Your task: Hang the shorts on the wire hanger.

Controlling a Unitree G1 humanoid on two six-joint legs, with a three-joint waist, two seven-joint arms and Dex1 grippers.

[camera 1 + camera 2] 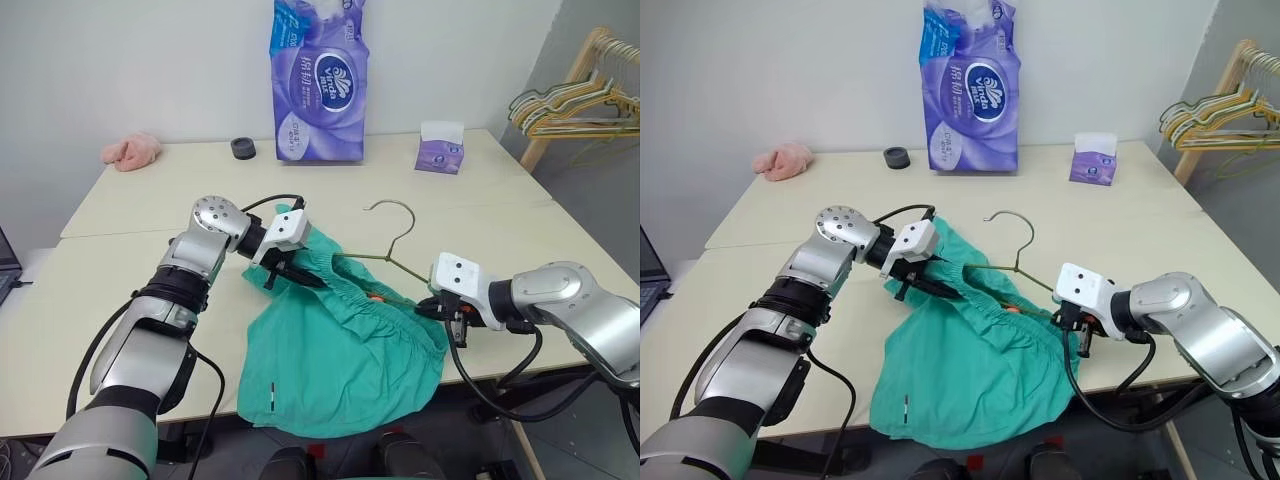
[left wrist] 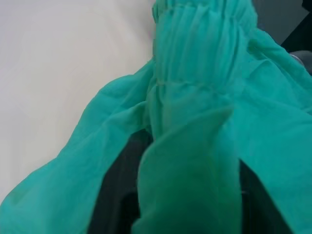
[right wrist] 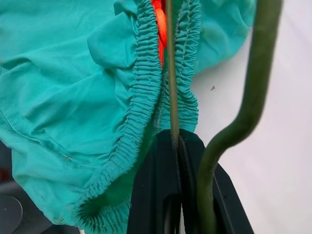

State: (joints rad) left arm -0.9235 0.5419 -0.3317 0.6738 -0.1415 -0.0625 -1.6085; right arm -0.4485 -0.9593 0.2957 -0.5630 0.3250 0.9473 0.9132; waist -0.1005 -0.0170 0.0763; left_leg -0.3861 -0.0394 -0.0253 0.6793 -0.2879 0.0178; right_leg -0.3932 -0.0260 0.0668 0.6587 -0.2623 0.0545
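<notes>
Left gripper [image 1: 298, 272] is at the left end of the shorts' [image 1: 335, 360] waistband, black fingers nipped together with teal fabric bunched between them; left wrist view shows cloth folded over the fingers.

Shorts sit mid-table near the front edge, waistband stretched between the two grippers, legs draping over the table [image 1: 120, 290] edge. Wire hanger [image 1: 395, 245] lies with its bottom bar threaded through the waistband, running left-right; that is its long axis. Hook points away from the robot, toward the tissue pack [image 1: 318, 80].

Right gripper [image 1: 440, 305] has its fingers pressed tight on the hanger's thin wire at the right corner, elastic and orange drawstring [image 3: 158, 29] just beside.

Risks:
- left pinch looks deep, but fabric could still slip out and the waistband slide along the bar
- wire is thin, so it may twist in the right pinch and tip the hanger
- overhanging legs add weight, which could drag the shorts off the table
</notes>
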